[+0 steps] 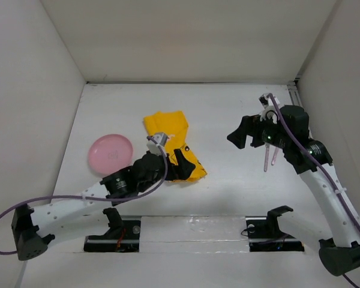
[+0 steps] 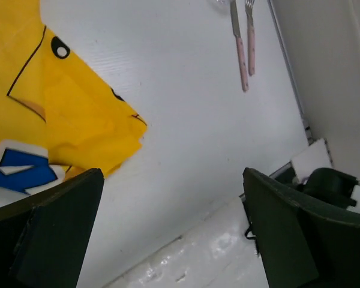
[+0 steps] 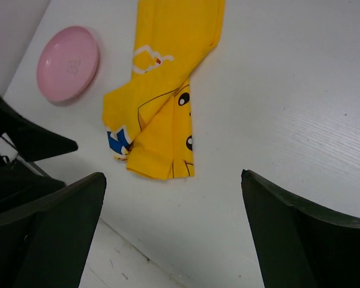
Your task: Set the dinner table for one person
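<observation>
The table (image 1: 222,108) is lying bare between the crumpled cartoon-print placemat (image 1: 168,127) and the cutlery (image 1: 267,159) — open room there. A plate (image 1: 110,153) is sitting near the left wall. The left gripper (image 1: 181,161) is hanging spread over the placemat's near corner; the right gripper (image 1: 243,135) — also spread — is gripping nothing.

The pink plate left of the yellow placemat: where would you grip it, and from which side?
Probably the rim. The pink plate lies flat on the dinner table, so only its edge offers purchase. Come from above at its near-right edge, the side facing the left gripper, one finger inside, one outside.
</observation>
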Robot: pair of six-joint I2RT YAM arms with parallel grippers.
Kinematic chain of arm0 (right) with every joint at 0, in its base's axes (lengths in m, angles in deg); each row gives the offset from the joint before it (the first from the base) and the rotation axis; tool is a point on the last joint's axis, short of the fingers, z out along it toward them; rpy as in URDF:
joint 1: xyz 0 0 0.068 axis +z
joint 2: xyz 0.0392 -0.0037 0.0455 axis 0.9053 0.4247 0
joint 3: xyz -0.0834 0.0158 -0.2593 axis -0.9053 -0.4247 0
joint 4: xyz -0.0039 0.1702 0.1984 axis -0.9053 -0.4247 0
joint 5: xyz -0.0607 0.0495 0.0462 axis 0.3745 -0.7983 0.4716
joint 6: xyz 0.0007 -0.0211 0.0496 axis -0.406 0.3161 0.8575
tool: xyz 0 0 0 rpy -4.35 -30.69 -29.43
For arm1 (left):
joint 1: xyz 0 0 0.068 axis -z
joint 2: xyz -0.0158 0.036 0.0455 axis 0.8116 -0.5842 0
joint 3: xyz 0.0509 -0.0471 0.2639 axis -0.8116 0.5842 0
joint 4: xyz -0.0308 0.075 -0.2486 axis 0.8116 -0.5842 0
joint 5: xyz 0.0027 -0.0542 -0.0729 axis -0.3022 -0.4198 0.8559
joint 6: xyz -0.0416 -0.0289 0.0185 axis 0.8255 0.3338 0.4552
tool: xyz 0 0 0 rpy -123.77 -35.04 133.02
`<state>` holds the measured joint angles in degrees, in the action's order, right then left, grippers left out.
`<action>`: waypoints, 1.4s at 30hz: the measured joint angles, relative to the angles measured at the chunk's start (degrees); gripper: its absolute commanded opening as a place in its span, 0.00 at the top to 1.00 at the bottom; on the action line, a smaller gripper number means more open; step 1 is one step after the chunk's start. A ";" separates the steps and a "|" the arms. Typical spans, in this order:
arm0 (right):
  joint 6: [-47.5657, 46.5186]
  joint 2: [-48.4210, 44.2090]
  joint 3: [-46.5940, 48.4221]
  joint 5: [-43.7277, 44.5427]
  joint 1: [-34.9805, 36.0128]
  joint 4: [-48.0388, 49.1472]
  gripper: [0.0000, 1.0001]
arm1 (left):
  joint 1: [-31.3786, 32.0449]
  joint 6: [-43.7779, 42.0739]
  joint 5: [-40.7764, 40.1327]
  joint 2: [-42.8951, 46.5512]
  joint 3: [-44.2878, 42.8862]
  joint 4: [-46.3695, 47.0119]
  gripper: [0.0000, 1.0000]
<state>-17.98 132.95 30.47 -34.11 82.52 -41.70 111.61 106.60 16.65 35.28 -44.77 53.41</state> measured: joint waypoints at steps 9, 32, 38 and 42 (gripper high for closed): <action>1.79 15.21 -1.40 0.74 6.56 7.74 0.00 | -1.88 18.58 -20.39 8.09 -6.60 -28.28 0.00; 52.02 1.81 -28.00 23.85 34.60 24.20 0.08 | -24.63 22.77 6.69 -7.78 -6.60 -27.80 0.00; 62.58 8.55 -30.42 27.65 34.95 28.30 0.14 | -24.81 21.86 10.40 -8.22 -6.60 -27.30 0.00; 67.25 9.18 -33.79 29.92 34.93 30.49 0.19 | -24.81 21.22 11.47 -8.28 -6.60 -27.23 0.00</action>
<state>49.27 142.13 -3.32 -4.19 117.45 -11.21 86.81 127.82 28.12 26.99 -51.37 26.18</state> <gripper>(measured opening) 0.828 0.996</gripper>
